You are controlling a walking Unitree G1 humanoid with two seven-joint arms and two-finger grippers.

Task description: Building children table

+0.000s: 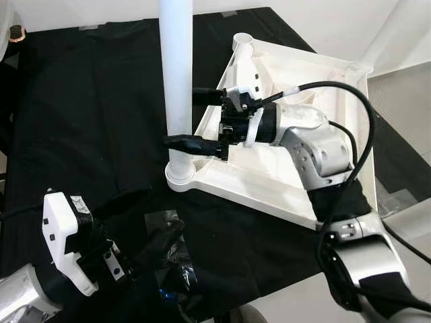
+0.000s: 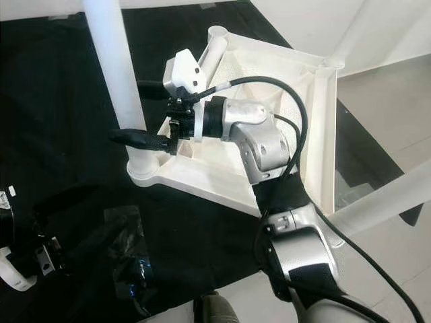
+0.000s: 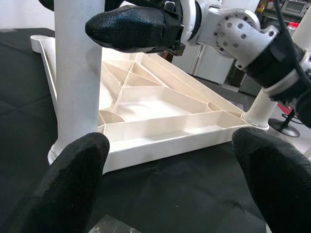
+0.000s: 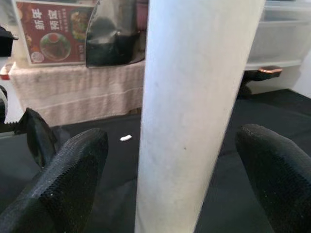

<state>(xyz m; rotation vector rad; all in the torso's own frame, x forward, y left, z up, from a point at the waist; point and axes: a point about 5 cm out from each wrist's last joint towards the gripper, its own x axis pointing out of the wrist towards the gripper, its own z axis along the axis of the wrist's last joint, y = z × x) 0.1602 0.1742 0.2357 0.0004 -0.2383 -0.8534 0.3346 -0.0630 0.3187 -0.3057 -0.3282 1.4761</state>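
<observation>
Nearest you, the left gripper [image 1: 145, 245] hovers low at the near left with its fingers spread, holding nothing. Beyond it the upturned white tabletop [image 1: 269, 171] lies on the black cloth [image 1: 87, 121], a white leg [image 1: 176, 74] standing upright in its near-left corner. Your right gripper [image 1: 192, 120] straddles that leg, fingers spread either side.

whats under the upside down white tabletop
The white tabletop lies on a black cloth, which spreads out around it. Whatever the cloth covers is hidden, as is anything directly beneath the tabletop.
</observation>
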